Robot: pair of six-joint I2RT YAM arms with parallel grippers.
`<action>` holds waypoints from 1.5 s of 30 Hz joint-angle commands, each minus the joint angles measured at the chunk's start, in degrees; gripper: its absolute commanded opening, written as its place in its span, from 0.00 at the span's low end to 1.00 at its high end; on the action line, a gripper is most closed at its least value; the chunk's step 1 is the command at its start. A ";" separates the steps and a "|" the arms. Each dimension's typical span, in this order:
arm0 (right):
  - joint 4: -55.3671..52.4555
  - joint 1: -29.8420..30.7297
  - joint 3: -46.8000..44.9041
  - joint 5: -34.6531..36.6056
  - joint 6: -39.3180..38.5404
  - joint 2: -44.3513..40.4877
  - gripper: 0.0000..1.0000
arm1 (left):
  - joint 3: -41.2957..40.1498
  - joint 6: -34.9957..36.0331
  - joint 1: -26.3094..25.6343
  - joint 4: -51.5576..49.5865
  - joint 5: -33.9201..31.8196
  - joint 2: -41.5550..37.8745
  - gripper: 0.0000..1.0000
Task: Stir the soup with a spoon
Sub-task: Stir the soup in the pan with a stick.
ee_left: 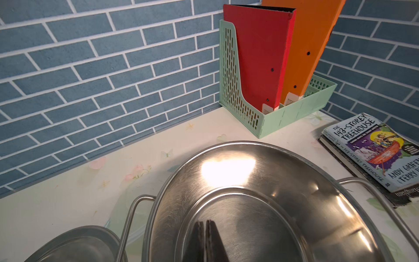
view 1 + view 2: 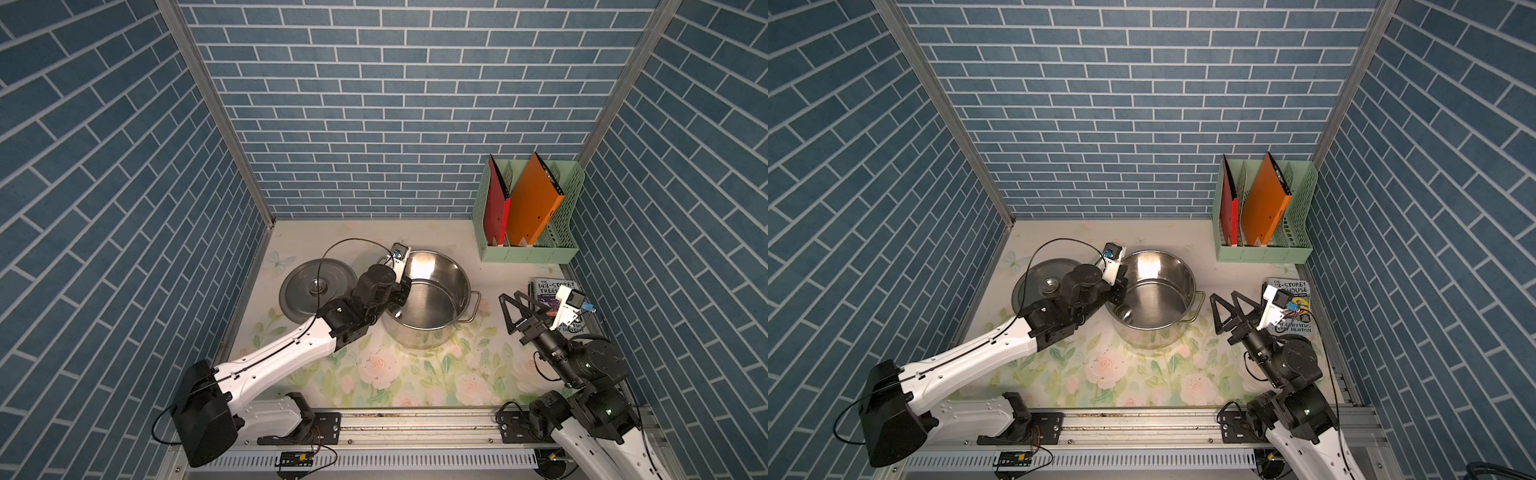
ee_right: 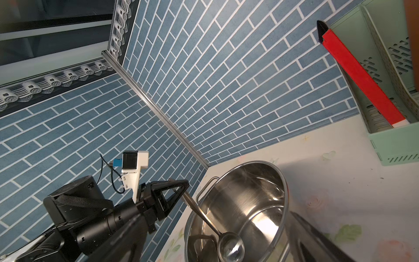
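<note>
pinching the ladle (image 3: 205, 219) near its handle end, the left gripper (image 3: 181, 189) held its bowl low inside the steel pot (image 3: 260, 192), seemingly for stirring; the right gripper (image 2: 505, 314) hung spread, idle.

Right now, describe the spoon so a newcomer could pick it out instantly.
Find the big steel pot beside its flat lid. The spoon slants down into it, handle clamped in the left fingers, small oval bowl near the bottom. It is the only slender thing there; pot and lid are broad and round.
</note>
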 commanded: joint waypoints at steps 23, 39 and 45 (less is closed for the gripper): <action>0.64 0.17 0.77 0.30 0.55 -1.31 0.99 | 21.37 2.98 -3.31 9.69 16.42 23.18 0.00; 0.56 0.23 0.68 0.55 0.29 -1.18 0.99 | 10.41 1.43 -11.19 8.37 13.29 11.95 0.00; 1.28 0.23 0.10 0.62 0.37 -0.73 0.99 | 2.74 0.17 -11.42 5.20 10.01 4.35 0.00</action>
